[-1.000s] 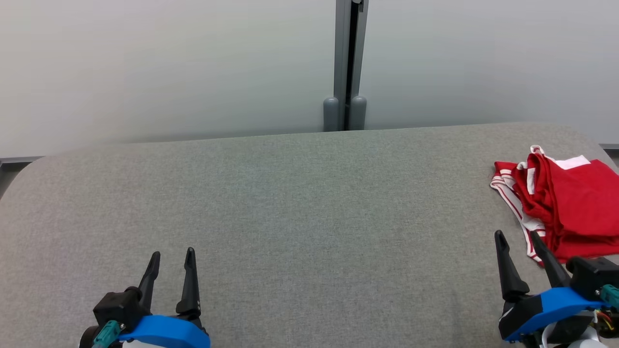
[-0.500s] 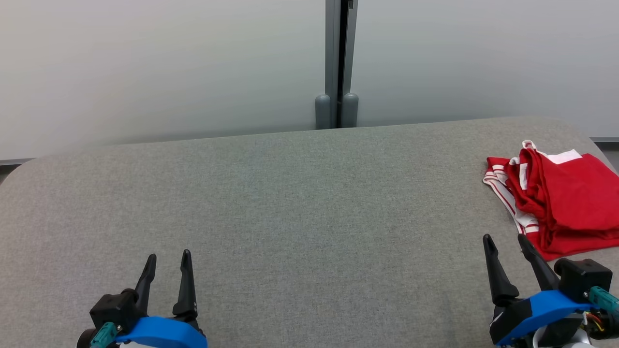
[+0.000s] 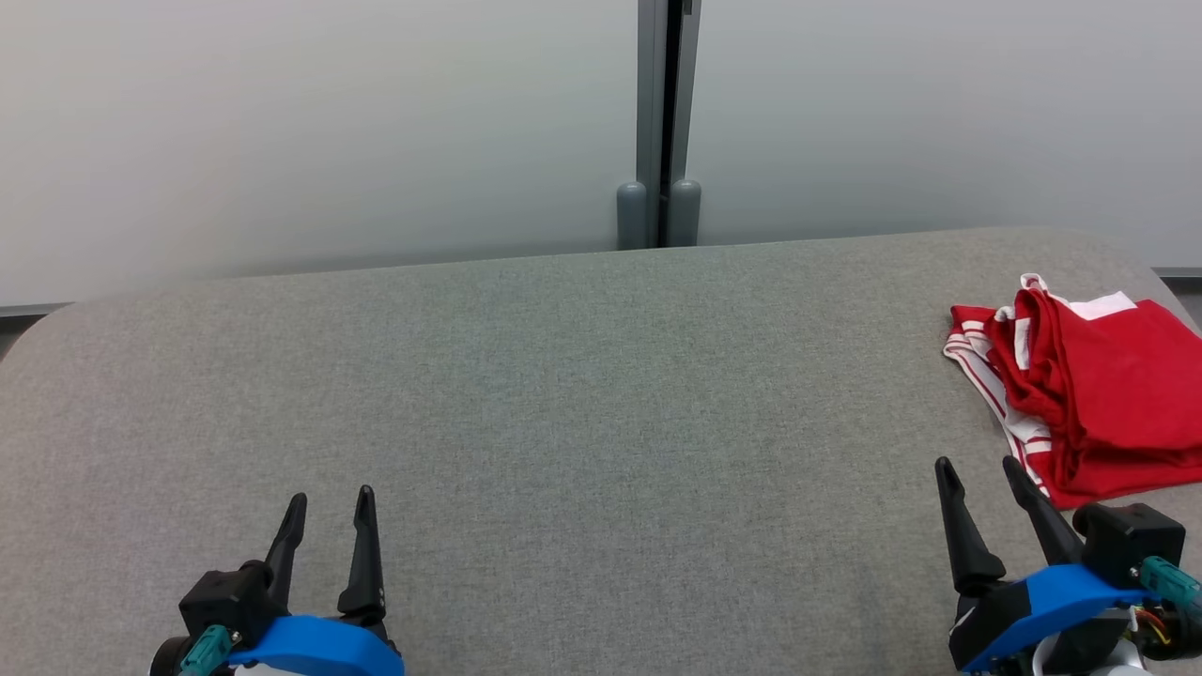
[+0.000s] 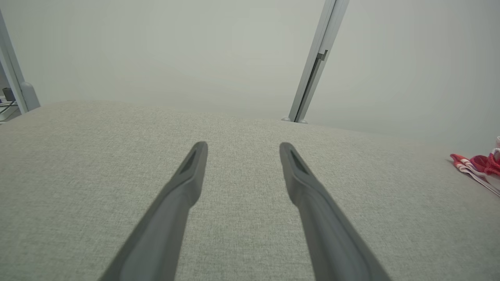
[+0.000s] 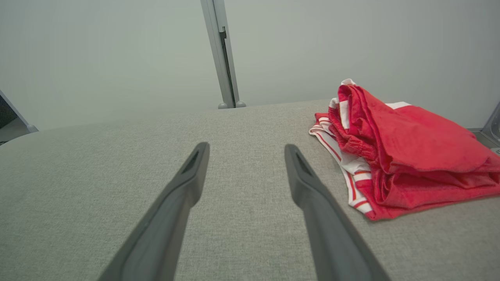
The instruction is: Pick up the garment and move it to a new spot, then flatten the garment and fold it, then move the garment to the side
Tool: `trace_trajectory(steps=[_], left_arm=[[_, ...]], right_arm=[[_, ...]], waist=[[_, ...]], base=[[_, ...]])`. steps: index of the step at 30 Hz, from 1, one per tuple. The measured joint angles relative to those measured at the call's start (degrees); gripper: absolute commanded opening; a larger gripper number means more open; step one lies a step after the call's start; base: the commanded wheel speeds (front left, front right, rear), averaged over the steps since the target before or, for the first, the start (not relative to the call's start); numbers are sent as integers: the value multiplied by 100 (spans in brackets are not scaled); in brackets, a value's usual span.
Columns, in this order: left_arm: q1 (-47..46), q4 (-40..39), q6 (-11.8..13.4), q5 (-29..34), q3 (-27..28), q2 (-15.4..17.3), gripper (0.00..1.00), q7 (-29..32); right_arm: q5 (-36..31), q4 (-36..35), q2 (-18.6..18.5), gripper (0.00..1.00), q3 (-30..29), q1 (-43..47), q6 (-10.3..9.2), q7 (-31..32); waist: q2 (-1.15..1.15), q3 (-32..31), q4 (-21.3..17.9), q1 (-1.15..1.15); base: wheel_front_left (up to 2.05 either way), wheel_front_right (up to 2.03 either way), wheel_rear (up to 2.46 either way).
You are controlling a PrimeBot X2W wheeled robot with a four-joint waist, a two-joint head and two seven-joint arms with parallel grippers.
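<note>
The garment [image 3: 1089,394] is red with white striped trim and lies folded in a loose pile at the far right of the grey padded table [image 3: 582,394]. It also shows in the right wrist view as a stacked red garment [image 5: 406,152] and as a sliver of garment [image 4: 474,166] at the right edge of the left wrist view. My right gripper [image 3: 977,465] is open just in front of the pile's near left corner, not touching it. My left gripper [image 3: 329,498] is open at the lower left, with nothing between its fingers.
Pale frosted wall panels rise behind the table, joined by a grey post [image 3: 659,122] with two rounded feet. The table's corners are rounded, and its right edge runs close beside the garment. Bare grey fabric spans the middle and left.
The whole head view has shifted slightly, so the camera moved. Both grippers stay open and keep their places relative to the table. The garment lies as before.
</note>
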Motion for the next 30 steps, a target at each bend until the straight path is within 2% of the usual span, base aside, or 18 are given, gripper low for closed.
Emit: trace_trajectory(steps=[2, 3, 12, 30], left_arm=[[-4, 12, -1, 3, -1, 1, 100, 0], [-8, 30, -3, -21, -2, 0, 0, 0], [341, 423, -3, -37, -2, -62, 0, 51], [320, 146, -4, -1734, 225, -118, 0, 541]], right_arm=[[1, 7, 1, 100, 3, -2, 0, 0], [1, 12, 1, 0, 11, -5, 0, 0], [44, 474, 67, 0, 19, 144, -1, 19], [1852, 500, 86, 0, -24, 120, -1, 203]], waist=[[0, 6, 1, 0], [0, 11, 0, 0], [0, 13, 2, 0], [0, 16, 38, 1]], base=[[0, 0, 0], [0, 0, 0], [0, 0, 0], [0, 0, 0]])
